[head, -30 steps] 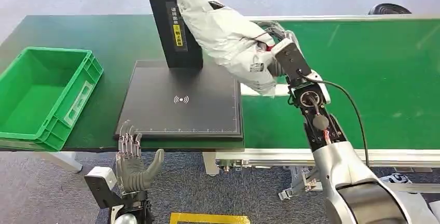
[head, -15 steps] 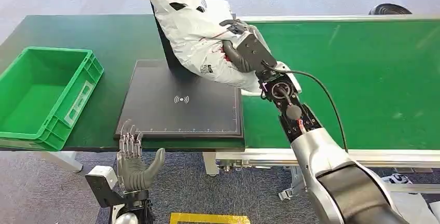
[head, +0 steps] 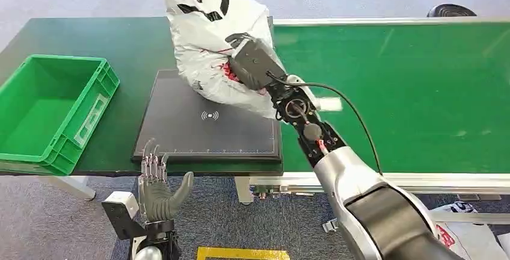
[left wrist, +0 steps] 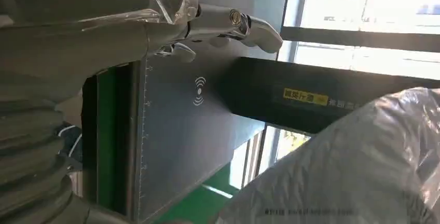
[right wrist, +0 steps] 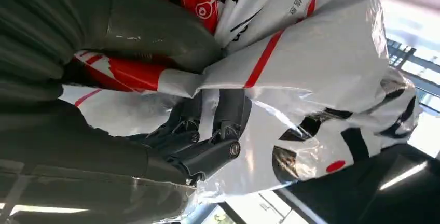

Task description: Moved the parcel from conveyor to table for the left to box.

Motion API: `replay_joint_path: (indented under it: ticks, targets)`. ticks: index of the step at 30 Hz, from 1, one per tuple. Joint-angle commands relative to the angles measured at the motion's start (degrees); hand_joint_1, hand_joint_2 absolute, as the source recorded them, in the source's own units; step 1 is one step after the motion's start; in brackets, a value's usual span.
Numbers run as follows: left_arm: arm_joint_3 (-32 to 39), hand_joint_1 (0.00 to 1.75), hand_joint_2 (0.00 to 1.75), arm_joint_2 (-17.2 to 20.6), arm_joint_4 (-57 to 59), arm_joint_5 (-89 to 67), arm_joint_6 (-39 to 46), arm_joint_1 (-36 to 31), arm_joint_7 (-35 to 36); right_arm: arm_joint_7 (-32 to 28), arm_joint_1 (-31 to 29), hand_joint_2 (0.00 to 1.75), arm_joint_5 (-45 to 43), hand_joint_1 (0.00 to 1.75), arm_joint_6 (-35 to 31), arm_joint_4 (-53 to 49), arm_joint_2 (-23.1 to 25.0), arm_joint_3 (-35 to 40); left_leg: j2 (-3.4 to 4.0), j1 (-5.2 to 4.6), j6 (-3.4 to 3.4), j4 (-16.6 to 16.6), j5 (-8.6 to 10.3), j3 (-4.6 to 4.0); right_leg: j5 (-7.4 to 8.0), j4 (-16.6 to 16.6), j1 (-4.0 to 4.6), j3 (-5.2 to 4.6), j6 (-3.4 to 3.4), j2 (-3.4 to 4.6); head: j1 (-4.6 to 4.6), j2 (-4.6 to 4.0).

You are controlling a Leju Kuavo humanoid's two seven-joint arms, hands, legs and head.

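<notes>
While the right hand holds it tight, the parcel hangs in the air above the far edge of the flat black pad. The parcel is a soft, puffy plastic bag, white and shiny, all crinkled, with black marks and red stripes on it. In the right wrist view the dark fingers press into the crumpled plastic and the thick grey thumb squeezes it from the other side. The right arm is long and silver, and it reaches up and across from the green belt with a thin black wire looping along it. A tall black post with a yellow label stands just behind the parcel. The left hand is low, just in front of the pad's near edge, holding nothing, with its fingers spread wide and pointing up. Past the left hand, on the dark green table, sits a bright green plastic box with ribbed sides.
</notes>
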Motion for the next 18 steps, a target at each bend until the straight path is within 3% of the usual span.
replay_joint_path:
  ticks: [1, 18]
  targets:
    - [-0.8, 0.0, 1.75, -0.5, 5.1, 0.3, -0.2, -2.3, 0.1, 2.3, -5.1, 1.75, 0.1, 1.75, -1.6, 9.7, 3.2, 1.8, 0.03, 0.0, 0.0, 0.0, -0.02, 0.06, -0.01, 0.0, 0.03, 0.07, -0.16, -0.02, 0.02, 0.0]
    - [-1.2, 0.0, 1.75, -1.5, 9.0, 0.6, -1.0, -5.7, 0.1, 5.9, -1.7, 1.75, 2.2, 1.75, -1.7, 11.5, 5.2, 3.6, -0.06, 0.01, 0.01, 0.0, -0.02, 0.1, -0.02, 0.0, 0.04, 0.12, -0.13, -0.09, 0.0, 0.0]
